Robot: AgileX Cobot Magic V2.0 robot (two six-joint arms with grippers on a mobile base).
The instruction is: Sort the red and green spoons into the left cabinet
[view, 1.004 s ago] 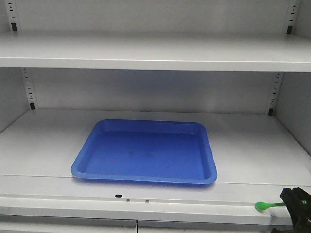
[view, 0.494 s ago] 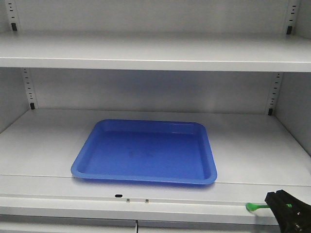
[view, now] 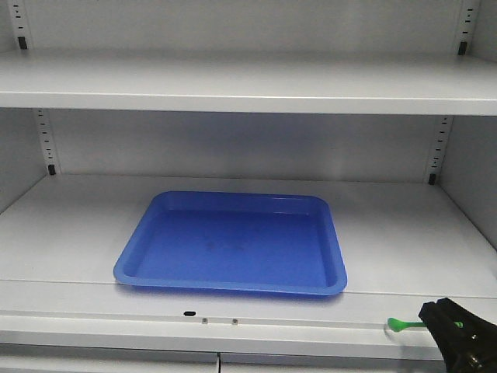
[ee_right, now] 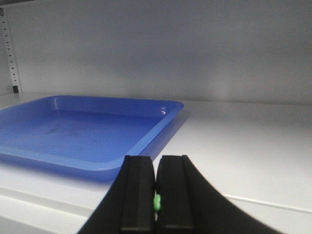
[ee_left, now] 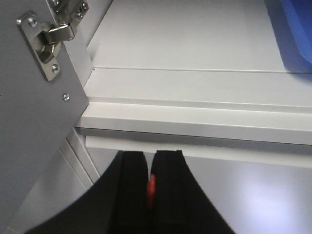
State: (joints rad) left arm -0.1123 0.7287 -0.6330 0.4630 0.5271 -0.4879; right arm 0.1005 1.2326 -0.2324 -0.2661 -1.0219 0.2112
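At lower right of the front view, the right gripper (view: 435, 320) sits just below the front lip of the left cabinet (view: 248, 85), jaws pinched on the green spoon (view: 400, 323), whose bowl end sticks out toward the left. Right wrist cam confirms: a sliver of green between the closed pads, w/ the blue tray (view: 231, 243) ahead and to its left on the lower shelf. Left gripper (ee_left: 151, 187) isn't in the front view; its wrist cam shows jaws pressed together on the red spoon (ee_left: 151, 186), below and in front of the shelf edge, near the door hinge (ee_left: 48, 39) at the cabinet's left side. Step in hand looks like the carry-in: both spoons gripped, neither yet in the cabinet, tray bare. Next move prob. calls for lifting the right arm over the lip, reaching fwd and left over the tray, then releasing low so the spoon doesn't bounce out.
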